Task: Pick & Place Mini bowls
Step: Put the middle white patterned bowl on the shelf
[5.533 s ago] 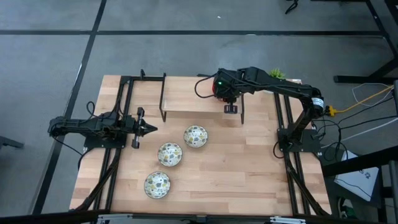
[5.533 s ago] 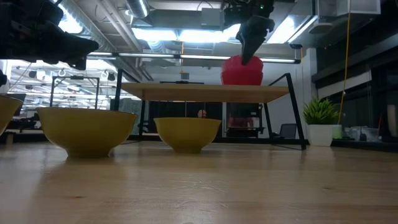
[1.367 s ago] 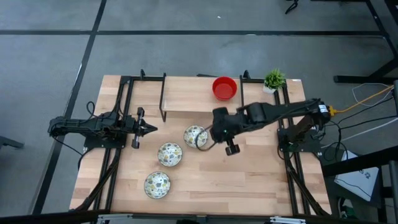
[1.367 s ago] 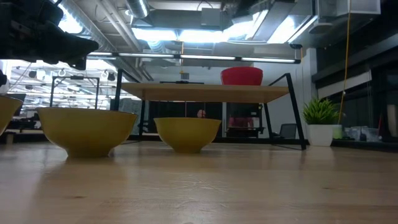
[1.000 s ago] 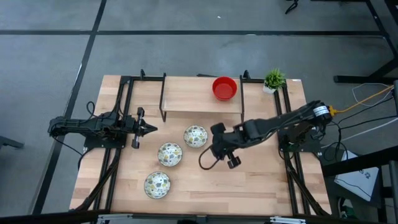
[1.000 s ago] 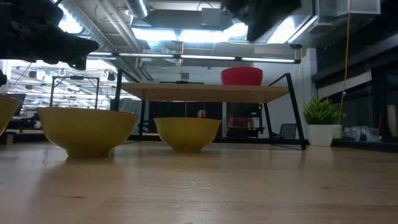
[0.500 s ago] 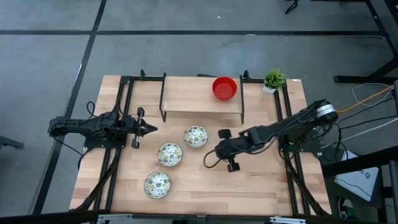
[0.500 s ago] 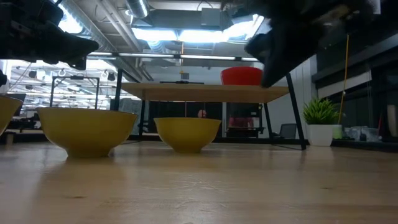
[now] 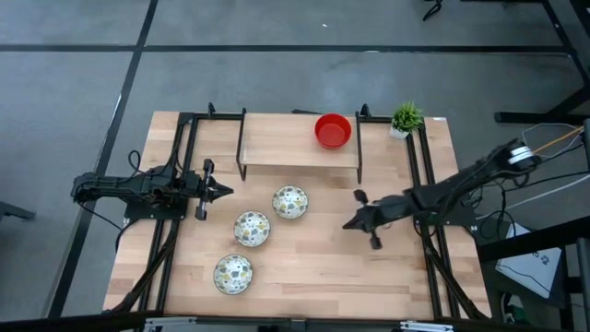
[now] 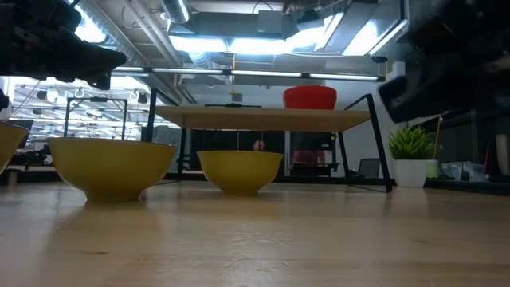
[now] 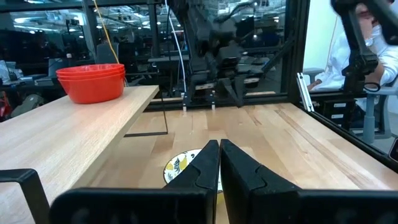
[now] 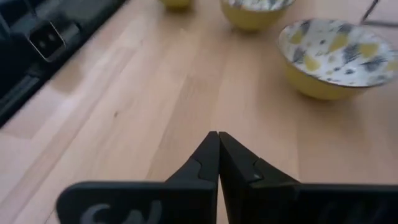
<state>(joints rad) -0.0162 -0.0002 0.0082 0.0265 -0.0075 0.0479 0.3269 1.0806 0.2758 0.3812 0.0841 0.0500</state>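
Right gripper (image 9: 348, 224) had pulled back from the shelf (image 9: 277, 148) and across the table (image 9: 304, 267) toward its own base; a second earlier it was beside the nearest patterned bowl (image 9: 290, 202), now well apart from it, raised over bare wood. Jaws together, nothing between them. Red bowls (image 9: 333, 130) sat on the shelf's right end, where the gripper was working several seconds earlier. My reading: the red set is placed, and the arm is retreating, either done or pausing before the patterned ones.

Left gripper (image 9: 224, 192) parked at the left edge, pointing inward, jaws together and empty.

Three patterned bowls lay in a diagonal on the table: the nearest one below the shelf, the middle bowl (image 9: 252, 229), the front bowl (image 9: 233, 273). None touching.

Views differ:
- High view showed one red disc only. Left wrist view showed stacked rims on the red bowls (image 11: 91, 82), so a nested pile; count not certain.
- Low view showed the red stack (image 10: 309, 97) raised on the shelf (image 10: 263, 118), with patterned bowls yellow outside, e.g. (image 10: 240, 171), a colour the high view hid.
- Right wrist view showed closed fingers (image 12: 208, 163) plainly, with a bowl (image 12: 336, 56) ahead.
- Plant (image 9: 406, 118) stood just beside the shelf's right end.
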